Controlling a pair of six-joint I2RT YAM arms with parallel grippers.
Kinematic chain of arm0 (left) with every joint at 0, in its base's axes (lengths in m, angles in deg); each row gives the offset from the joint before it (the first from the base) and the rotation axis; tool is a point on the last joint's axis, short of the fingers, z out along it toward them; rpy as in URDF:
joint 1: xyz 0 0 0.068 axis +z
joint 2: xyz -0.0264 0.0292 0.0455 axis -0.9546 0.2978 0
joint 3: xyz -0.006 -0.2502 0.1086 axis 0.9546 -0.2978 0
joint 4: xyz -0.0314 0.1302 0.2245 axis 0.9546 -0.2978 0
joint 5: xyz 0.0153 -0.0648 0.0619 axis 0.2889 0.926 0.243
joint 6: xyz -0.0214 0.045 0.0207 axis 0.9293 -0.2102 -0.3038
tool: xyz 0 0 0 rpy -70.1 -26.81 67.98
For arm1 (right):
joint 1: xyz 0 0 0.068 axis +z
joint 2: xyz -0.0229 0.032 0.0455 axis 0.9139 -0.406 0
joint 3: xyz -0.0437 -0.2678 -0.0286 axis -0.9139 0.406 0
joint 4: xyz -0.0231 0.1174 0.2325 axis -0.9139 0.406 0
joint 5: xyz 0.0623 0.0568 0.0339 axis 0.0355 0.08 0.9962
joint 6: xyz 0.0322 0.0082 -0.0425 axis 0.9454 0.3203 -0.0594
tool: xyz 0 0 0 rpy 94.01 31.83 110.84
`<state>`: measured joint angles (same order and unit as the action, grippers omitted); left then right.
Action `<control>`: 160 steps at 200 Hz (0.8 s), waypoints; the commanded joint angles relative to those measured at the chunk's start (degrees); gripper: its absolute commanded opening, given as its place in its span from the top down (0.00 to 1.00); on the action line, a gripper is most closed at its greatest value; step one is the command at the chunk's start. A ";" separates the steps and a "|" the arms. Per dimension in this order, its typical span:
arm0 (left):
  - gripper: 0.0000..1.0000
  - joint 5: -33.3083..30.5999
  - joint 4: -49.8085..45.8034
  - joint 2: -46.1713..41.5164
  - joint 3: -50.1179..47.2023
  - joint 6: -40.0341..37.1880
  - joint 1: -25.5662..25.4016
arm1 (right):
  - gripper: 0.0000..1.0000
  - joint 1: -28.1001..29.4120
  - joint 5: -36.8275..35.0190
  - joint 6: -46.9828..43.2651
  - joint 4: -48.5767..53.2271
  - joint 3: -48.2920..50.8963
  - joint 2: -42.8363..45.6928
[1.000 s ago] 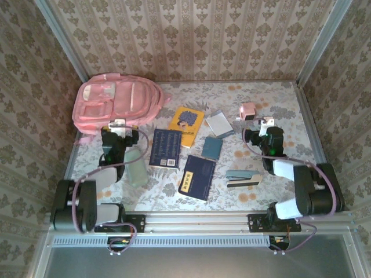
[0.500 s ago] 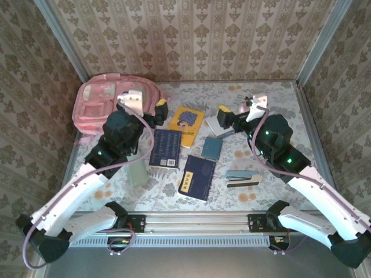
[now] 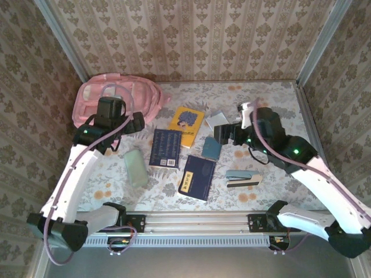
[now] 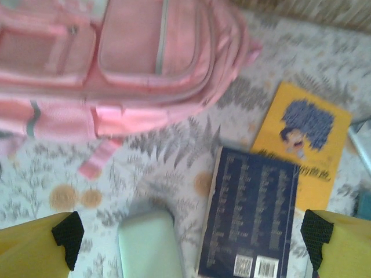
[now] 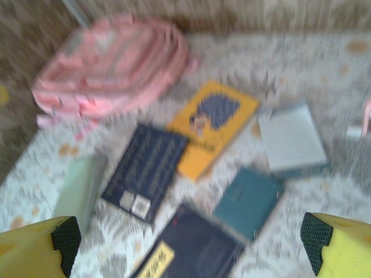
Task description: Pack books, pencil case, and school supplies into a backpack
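Backpack: large light pink fabric backpack (image 3: 148,95), front pockets up, far left.
Books: two thin dark navy books (image 3: 166,148) and yellow book with blue picture (image 3: 189,124), flat, mid-table.
Pencil case: pale sage-green soft pouch (image 3: 135,167), near left.
My left gripper (image 4: 191,234): spread wide, empty.
My right gripper (image 5: 191,237): spread wide, empty.

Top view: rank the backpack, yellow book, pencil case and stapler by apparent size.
1. backpack, by far
2. yellow book
3. pencil case
4. stapler: about as long as the pencil case, but narrower
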<state>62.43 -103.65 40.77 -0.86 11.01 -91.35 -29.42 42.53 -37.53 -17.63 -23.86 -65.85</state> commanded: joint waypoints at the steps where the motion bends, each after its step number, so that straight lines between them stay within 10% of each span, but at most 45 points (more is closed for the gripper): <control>1: 0.00 9.76 -1.65 3.48 -1.27 1.91 4.42 | 0.00 -0.06 5.97 3.27 8.77 2.67 -3.68; 42: 0.00 11.38 0.65 12.98 -0.15 4.27 7.40 | 0.00 -0.72 4.92 9.21 7.14 5.22 -12.01; 160: 0.01 8.88 8.76 35.59 18.17 0.76 11.18 | 0.03 -0.59 13.55 6.91 -16.63 21.57 0.88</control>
<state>70.47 -97.75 69.86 10.47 14.31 -82.30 -30.01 53.22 -29.09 -30.09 -2.46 -66.64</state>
